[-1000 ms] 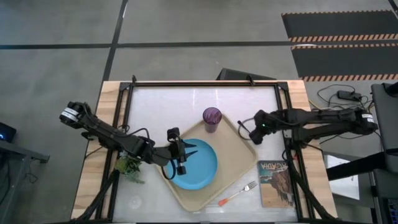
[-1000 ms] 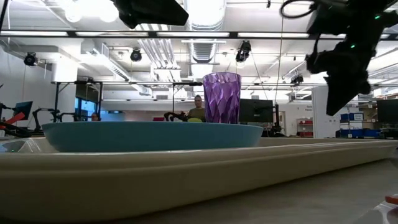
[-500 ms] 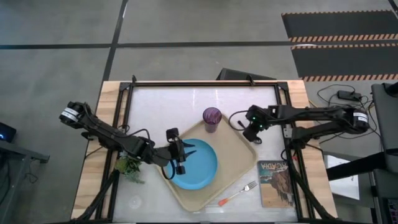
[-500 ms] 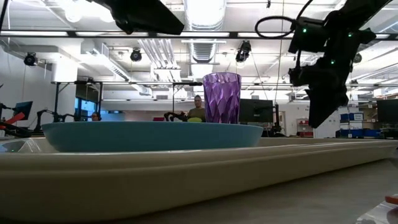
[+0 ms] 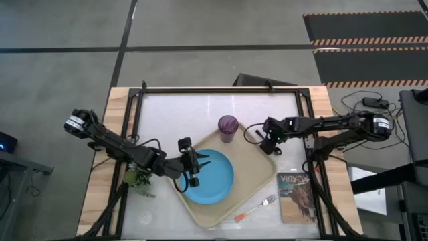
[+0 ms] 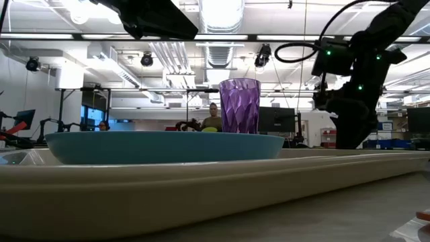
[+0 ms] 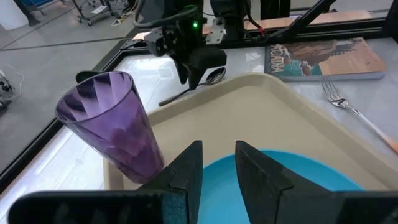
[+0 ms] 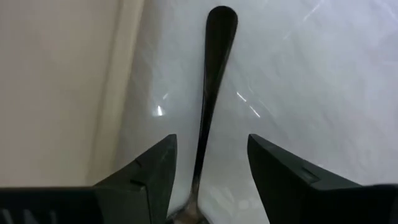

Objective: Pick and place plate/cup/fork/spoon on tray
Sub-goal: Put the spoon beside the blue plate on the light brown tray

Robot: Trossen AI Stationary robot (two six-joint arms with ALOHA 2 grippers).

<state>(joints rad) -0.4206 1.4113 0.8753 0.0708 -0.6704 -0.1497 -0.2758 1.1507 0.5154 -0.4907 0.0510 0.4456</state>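
The beige tray [image 5: 262, 169] lies mid-table, with the light-blue plate [image 5: 212, 181] resting flat in it and the purple cup [image 5: 228, 125] upright at its far corner. The orange-handled fork [image 5: 256, 208] lies on the table by the tray's near right side. The dark spoon [image 8: 210, 87] lies flat on the table just outside the tray's right rim; it also shows in the left wrist view [image 7: 189, 90]. My right gripper [image 8: 208, 155] is open, low over the spoon, one finger on either side of its handle. My left gripper [image 5: 202, 165] is open and empty above the plate.
A printed book [image 5: 296, 196] lies at the table's right near corner, beyond the fork. A green leafy object [image 5: 137, 178] sits at the left edge under the left arm. A dark frame [image 5: 221, 90] runs round the table top.
My right gripper has gone toward the table's left, to the tray's right rim, and has come down toward the spoon on the table. The plate, cup, fork and spoon have stayed where they were.
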